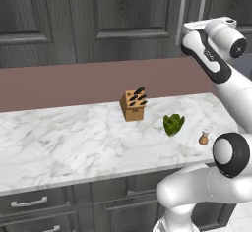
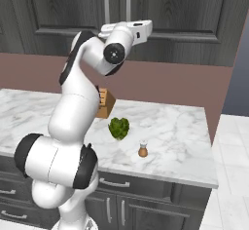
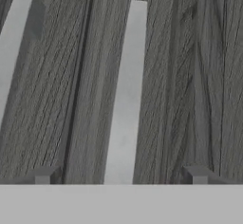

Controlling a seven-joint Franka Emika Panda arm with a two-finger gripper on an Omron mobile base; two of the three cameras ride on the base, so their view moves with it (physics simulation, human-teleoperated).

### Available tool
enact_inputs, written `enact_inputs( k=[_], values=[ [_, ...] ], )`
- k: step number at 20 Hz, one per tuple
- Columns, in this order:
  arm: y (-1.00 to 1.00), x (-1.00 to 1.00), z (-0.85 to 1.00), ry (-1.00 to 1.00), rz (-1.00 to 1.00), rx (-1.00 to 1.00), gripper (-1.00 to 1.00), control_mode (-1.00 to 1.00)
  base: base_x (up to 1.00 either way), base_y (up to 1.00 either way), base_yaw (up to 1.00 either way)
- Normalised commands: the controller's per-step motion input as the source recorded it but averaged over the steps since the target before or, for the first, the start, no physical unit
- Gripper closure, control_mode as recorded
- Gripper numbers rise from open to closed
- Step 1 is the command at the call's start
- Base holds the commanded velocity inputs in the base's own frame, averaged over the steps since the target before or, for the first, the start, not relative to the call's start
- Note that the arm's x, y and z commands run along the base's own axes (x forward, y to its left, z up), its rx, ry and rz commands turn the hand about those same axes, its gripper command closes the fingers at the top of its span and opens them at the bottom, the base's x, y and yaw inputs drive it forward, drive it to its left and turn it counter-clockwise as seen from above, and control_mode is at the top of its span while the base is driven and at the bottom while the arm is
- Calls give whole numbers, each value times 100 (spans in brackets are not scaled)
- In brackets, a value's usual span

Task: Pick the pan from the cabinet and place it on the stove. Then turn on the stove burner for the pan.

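Observation:
The cabinet (image 1: 123,10) is a dark grey wood-grain wall unit above the counter, and its doors are closed. Two long silver bar handles (image 1: 181,14) run down the doors side by side. My gripper (image 3: 121,176) is raised right in front of them and is open. One silver handle (image 3: 127,90) stands between my two fingertips (image 3: 197,174), and the other handle (image 3: 13,47) lies off to the side. The white hand (image 2: 131,29) sits just below the handles (image 2: 128,2). The pan is hidden. The stove and its burner are out of view.
On the white marble counter (image 1: 64,142) stand a wooden knife block (image 1: 133,105), a green leafy vegetable (image 1: 173,124) and a small brown shaker (image 1: 203,137) near the right end. Dark drawer units (image 1: 29,202) run under the counter. The counter ends at the right (image 2: 209,175).

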Motion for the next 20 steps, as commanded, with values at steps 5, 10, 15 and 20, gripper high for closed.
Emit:
enact_inputs(
  k=[5, 10, 15, 20],
  values=[
    [6, 33, 0, -1, 1, 0, -100, -100, 0, 0, 0],
    [7, 40, -5, 0, 2, 0, -100, -100, 0, 0, 0],
    [18, 46, -13, 0, 2, 0, -100, -100, 0, 0, 0],
    [47, 47, -17, 0, 0, 0, 100, -100, 0, 0, 0]
  ],
)
